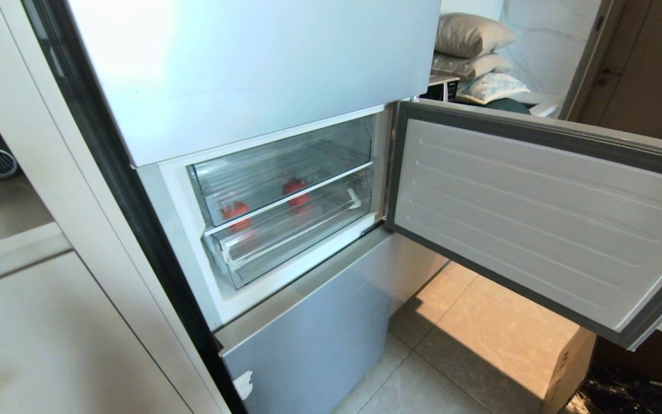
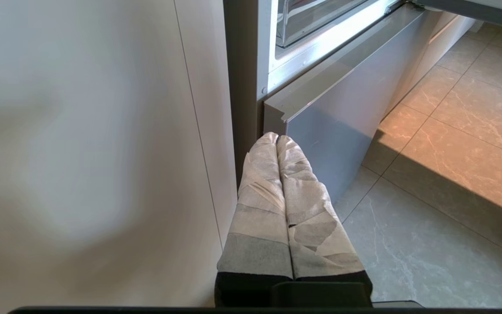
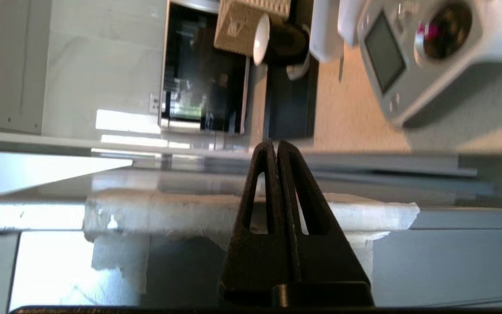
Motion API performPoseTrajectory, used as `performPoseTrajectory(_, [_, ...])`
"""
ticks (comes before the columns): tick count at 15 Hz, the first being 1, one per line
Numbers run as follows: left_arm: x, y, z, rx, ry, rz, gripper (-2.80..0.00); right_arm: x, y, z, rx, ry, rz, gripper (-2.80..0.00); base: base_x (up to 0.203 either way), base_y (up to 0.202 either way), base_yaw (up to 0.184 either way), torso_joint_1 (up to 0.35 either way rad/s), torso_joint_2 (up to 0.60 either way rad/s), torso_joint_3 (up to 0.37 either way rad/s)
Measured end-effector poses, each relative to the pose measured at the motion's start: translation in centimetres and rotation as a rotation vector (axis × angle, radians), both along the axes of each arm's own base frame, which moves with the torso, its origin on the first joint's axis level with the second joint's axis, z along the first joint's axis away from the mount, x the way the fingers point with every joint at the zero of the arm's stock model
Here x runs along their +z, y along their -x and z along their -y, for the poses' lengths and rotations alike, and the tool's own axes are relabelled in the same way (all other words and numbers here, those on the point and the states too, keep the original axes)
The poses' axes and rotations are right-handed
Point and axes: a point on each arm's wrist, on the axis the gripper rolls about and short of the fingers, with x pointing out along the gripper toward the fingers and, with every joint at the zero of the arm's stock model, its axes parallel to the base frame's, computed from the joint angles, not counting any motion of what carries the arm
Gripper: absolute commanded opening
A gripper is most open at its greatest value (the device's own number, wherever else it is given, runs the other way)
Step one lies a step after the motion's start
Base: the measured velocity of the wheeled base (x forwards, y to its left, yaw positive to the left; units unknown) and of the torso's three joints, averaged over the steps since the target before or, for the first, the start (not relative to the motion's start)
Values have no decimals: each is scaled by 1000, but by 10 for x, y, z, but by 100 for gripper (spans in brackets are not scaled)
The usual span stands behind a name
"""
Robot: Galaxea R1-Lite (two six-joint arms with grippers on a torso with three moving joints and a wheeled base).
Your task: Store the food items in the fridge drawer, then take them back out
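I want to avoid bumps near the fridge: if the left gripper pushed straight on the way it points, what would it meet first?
Probably the top corner of the glossy blue-grey lower fridge door panel; the shut, tape-wrapped left gripper points right at it, though the gap between them is hard to judge.

Only readable mark I find: letters "AR", seen sideways, on tan box (image 3: 245, 26) in right wrist view. Cardboard box (image 1: 566, 368) on floor in head view carries dark print, too small for me to read. No other legible text, number or sign.
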Motion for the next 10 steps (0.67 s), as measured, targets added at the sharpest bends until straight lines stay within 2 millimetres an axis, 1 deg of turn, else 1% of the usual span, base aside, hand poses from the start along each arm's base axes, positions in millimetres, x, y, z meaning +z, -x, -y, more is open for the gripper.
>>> performPoseTrajectory(2, [0,0,0,0,0,0,-280,4,16,-19,32,-17,-11,-280,0,0,0,0,0,0])
performPoseTrajectory(3, [0,0,0,0,0,0,-280,10,25,-30,40,-9,-1,-280,0,0,0,0,0,0])
performPoseTrajectory(4, [0,0,0,0,0,0,-280,21,36,-39,36,10,19,-280,0,0,0,0,0,0])
performPoseTrajectory(5, [0,0,0,0,0,0,-280,35,46,-47,30,35,49,-280,0,0,0,0,0,0])
performPoseTrajectory(6, [0,0,0,0,0,0,-280,55,56,-55,21,57,93,-280,0,0,0,0,0,0])
performPoseTrajectory(8, [0,0,0,0,0,1,-280,104,74,-69,-2,52,203,-280,0,0,0,0,0,0])
performPoseTrajectory(9, [0,0,0,-1,0,0,-280,122,83,-77,-28,39,249,-280,0,0,0,0,0,0])
performPoseTrajectory(10, [0,0,0,-1,0,0,-280,131,90,-82,-80,47,284,-280,0,0,0,0,0,0])
